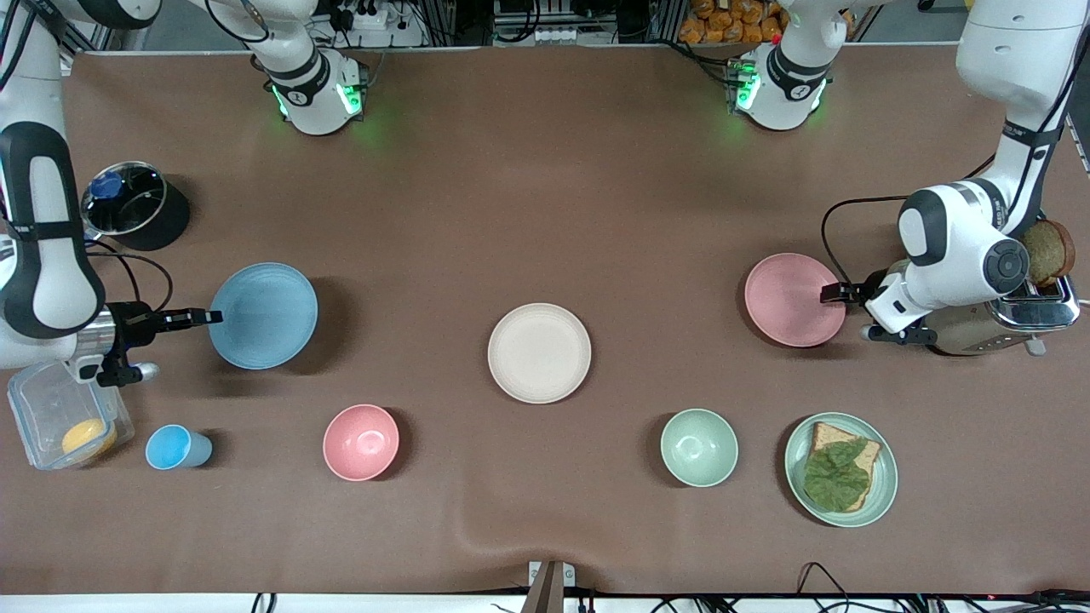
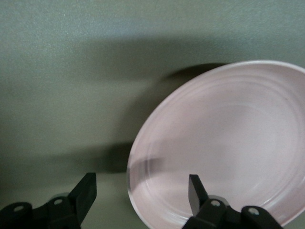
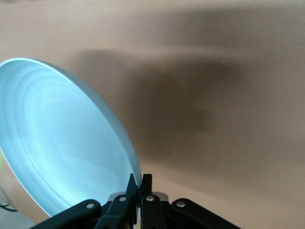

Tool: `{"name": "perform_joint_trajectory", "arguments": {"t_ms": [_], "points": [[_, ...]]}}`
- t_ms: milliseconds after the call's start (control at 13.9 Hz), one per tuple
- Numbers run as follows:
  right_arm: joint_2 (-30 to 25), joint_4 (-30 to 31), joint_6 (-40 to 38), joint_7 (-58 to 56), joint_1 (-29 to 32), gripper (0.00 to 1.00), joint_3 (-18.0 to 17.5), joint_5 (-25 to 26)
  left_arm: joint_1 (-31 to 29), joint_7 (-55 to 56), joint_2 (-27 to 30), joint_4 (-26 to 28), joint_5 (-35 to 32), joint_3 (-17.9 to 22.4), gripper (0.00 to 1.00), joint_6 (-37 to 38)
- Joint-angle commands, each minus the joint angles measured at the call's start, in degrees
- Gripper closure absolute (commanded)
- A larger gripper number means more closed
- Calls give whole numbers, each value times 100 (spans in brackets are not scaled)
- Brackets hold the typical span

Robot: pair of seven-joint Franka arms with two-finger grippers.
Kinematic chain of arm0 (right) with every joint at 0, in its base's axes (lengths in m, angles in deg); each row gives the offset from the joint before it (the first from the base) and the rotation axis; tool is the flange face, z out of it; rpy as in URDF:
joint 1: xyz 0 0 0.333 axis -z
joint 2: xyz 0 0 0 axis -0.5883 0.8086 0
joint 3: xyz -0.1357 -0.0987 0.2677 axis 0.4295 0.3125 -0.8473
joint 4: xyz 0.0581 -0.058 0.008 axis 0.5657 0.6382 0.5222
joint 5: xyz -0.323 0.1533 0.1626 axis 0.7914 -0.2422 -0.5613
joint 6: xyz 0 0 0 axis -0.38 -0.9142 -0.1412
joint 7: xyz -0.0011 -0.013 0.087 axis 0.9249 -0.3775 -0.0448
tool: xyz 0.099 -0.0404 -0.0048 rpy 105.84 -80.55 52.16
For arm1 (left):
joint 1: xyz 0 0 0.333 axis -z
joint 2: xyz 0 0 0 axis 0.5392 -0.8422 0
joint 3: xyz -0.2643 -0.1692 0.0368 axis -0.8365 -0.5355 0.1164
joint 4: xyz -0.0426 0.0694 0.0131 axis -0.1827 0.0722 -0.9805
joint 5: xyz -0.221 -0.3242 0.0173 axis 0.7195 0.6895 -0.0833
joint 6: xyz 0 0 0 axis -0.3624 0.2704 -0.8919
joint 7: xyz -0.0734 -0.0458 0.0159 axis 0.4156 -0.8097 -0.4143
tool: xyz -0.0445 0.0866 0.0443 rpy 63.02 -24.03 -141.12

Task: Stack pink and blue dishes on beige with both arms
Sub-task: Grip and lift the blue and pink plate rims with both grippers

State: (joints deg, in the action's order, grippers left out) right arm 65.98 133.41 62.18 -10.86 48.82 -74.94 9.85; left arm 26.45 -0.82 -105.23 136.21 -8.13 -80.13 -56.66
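The light blue plate (image 1: 262,315) is toward the right arm's end of the table. My right gripper (image 1: 209,317) is shut on its rim, and the plate (image 3: 62,143) tilts up off the cloth above a broad shadow, its edge pinched in the gripper (image 3: 139,183). The pink plate (image 1: 792,300) lies toward the left arm's end. My left gripper (image 1: 830,294) is at its rim, open, one finger over the inside of the plate (image 2: 228,143) and one outside it (image 2: 140,186). The beige plate (image 1: 539,352) lies bare at the table's middle, between the two.
Nearer the camera stand a blue cup (image 1: 174,448), a pink bowl (image 1: 361,442), a green bowl (image 1: 699,447) and a green plate (image 1: 886,489) with bread and a leaf. A toaster (image 1: 1001,319) sits by the left arm. A clear box (image 1: 60,417) and a glass pot (image 1: 128,200) sit by the right arm.
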Motion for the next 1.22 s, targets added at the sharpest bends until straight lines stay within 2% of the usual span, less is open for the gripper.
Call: {"name": "perform_joint_trajectory", "arguments": {"t_ms": [0, 72, 144, 215, 287, 431, 574, 861, 933, 1148], "points": [[-41, -409, -446, 381, -135, 100, 7, 63, -138, -183, -111, -59, 151, -79, 38, -45], [-41, -541, -569, 478, -188, 100, 7, 143, -182, -253, -128, -68, 177, -79, 48, -45], [-50, -682, -710, 601, -249, 100, 7, 204, -182, -323, -137, -68, 256, -79, 64, -45], [-59, -814, -885, 680, -311, 100, 7, 240, -182, -411, -172, -94, 292, -79, 93, -45], [-59, -954, -1078, 785, -381, 100, 7, 275, -191, -508, -225, -138, 327, -79, 100, -45], [-76, -1227, -1439, 1110, -592, 100, 16, 328, -226, -570, -409, -243, 450, -79, 100, -36], [-129, -1394, -1703, 1164, -750, 100, -1, 337, -209, -588, -287, -445, 450, -79, 100, 208], [-348, -1553, -2029, 1173, -1067, 100, 7, 460, -7, -203, -207, -2165, 607, -140, 100, 2350], [-366, -1658, -2134, 1173, -1085, 100, -1, 512, 72, 95, -242, -2438, 695, -280, 100, 2528], [-367, -1756, -2240, 1103, -1076, 100, -1, 565, 379, 1341, -330, -2677, 942, -799, 100, 2478]]}}
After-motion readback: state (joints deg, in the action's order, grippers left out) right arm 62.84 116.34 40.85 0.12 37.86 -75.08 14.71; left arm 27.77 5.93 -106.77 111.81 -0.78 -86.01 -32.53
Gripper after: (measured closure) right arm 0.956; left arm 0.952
